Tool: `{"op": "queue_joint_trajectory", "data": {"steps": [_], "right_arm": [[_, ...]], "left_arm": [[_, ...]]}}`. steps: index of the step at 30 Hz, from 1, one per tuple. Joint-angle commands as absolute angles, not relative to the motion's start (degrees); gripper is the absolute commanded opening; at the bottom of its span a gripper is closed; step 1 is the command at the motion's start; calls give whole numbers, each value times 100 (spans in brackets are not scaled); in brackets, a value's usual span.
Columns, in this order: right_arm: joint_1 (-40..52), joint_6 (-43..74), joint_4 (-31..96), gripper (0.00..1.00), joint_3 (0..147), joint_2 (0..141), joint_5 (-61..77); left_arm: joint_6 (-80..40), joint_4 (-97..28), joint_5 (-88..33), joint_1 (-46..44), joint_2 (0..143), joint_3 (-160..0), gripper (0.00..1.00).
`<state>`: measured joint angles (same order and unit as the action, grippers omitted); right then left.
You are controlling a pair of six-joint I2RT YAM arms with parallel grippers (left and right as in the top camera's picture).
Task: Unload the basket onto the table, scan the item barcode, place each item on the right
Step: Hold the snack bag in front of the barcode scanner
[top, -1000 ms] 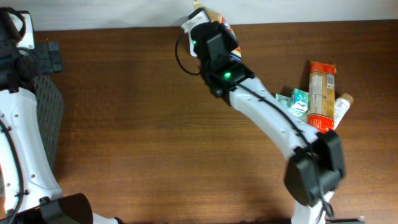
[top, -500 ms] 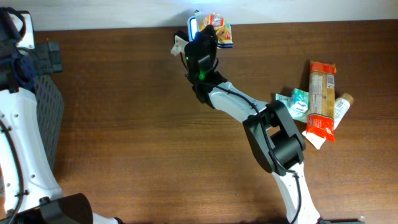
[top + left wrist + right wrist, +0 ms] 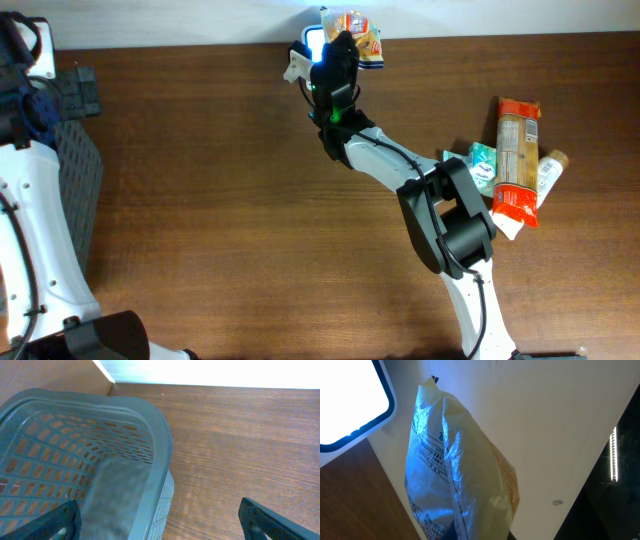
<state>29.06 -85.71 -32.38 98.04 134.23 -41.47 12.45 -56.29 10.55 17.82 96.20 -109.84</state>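
The item is a crinkly yellow and orange snack bag (image 3: 358,24) with printed text on its clear back (image 3: 455,470). My right gripper (image 3: 340,50) is shut on its lower end and holds it up at the table's far edge. The bag hangs right beside the scanner (image 3: 308,42), whose screen (image 3: 347,400) glows bright white at the upper left of the right wrist view. In that view the bag hides the right fingers almost fully. At the far left, my left gripper (image 3: 162,532) stands wide open and empty, one finger over the basket and the other over bare wood.
A grey plastic basket (image 3: 159,430) sits at the table's left edge (image 3: 80,185) under the left arm. At the right lie an orange packet (image 3: 517,160), a green pouch (image 3: 480,165) and a small tube (image 3: 551,168). The wall runs along the far edge.
The right arm has folded in and turned its wrist. The bag, mostly hidden behind the gripper before, now shows beside the lit scanner, a little nearer the far edge. The left arm is still.
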Motion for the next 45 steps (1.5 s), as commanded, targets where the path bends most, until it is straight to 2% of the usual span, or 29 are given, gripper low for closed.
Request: {"op": "queue_joint_trajectory", "data": {"steps": [1,9,15,21,25,28,36,45], "right_arm": [[2923,-8573,-3306,4,9913,13432,-4101],[2963,-8571,-3277,4,9911,13432,-4097],[3022,-8569,-2609,4,9911,13432,-4191],[3026,-8571,-2574,4,9911,13432,-4285],[3028,-8571,-2829,4,9911,13432,-4285],[3046,-8501,-3470,4,9911,13432,-4174],[2895,-8095,-3522,4,9913,13517,-3138],[2724,-8095,-3588,4,9913,13673,-3131]], "left_arm": [[1295,-5621,1035,1806,9555,-11052,99],[1295,-5621,1035,1806,9555,-11052,99],[1295,-5621,1035,1806,9555,-11052,99],[1295,-5621,1035,1806,9555,-11052,99],[1295,-5621,1035,1806,9555,-11052,99],[1295,-5621,1035,1806,9555,-11052,99],[1295,-5621,1035,1806,9555,-11052,99],[1295,-5621,1035,1806,9555,-11052,99]]}}
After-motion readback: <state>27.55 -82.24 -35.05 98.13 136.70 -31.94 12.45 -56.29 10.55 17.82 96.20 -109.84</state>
